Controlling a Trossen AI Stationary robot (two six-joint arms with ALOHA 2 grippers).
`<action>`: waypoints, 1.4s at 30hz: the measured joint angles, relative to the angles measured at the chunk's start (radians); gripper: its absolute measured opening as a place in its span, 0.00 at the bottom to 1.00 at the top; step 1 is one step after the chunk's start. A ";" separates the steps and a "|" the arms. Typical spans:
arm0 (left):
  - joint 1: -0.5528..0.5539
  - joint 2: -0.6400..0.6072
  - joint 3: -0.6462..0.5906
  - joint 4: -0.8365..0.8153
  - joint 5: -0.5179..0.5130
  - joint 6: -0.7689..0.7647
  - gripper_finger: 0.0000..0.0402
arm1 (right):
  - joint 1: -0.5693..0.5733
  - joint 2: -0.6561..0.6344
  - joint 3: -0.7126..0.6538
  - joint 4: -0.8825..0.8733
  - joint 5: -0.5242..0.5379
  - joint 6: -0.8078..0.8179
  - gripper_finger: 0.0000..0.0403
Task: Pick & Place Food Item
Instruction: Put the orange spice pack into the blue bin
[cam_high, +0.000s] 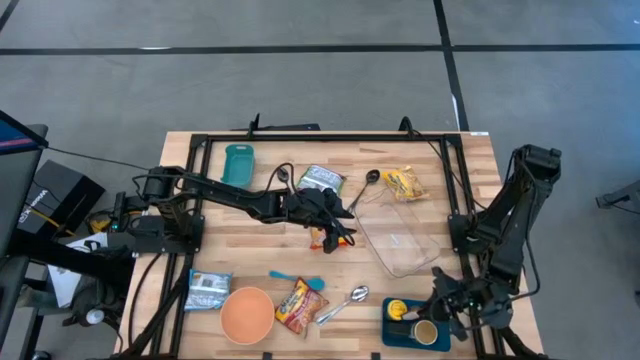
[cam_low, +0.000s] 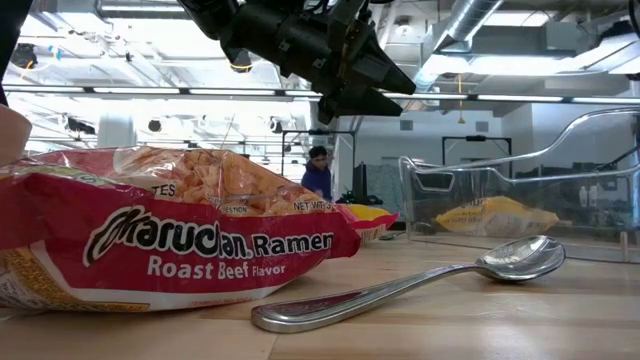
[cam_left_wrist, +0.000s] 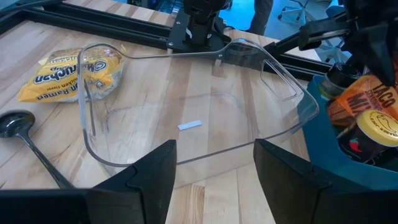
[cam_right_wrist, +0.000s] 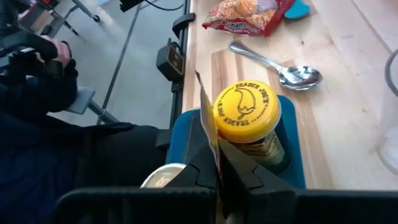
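Over the table's middle, my left gripper (cam_high: 338, 232) is hovering with fingers parted and empty, the small red food packet (cam_high: 321, 239) lying just beneath it; my right gripper (cam_high: 447, 307) is resting clenched by the blue tray (cam_high: 392, 335).

The red noodle packet (cam_low: 170, 235) in the low view reads "Maruchan Ramen" and, beneath it, "Roast Beef Flavor"; the yellow packet (cam_left_wrist: 65, 74) in the left wrist view carries "Ramen" plus a brand word too distorted to read with confidence; the yellow jar lid (cam_right_wrist: 247, 110) in the right wrist view bears "Trader Joe's" around a drawn figure.
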 joint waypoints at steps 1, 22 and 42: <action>0.000 0.000 0.000 0.000 0.000 0.000 0.52 | 0.004 0.000 0.000 0.000 0.000 0.000 0.00; 0.000 0.000 0.000 -0.001 0.000 0.000 0.52 | 0.032 0.045 0.000 -0.007 0.008 -0.011 0.00; 0.000 0.000 0.000 -0.001 0.000 0.000 0.52 | 0.032 0.065 0.000 -0.011 -0.007 -0.011 0.00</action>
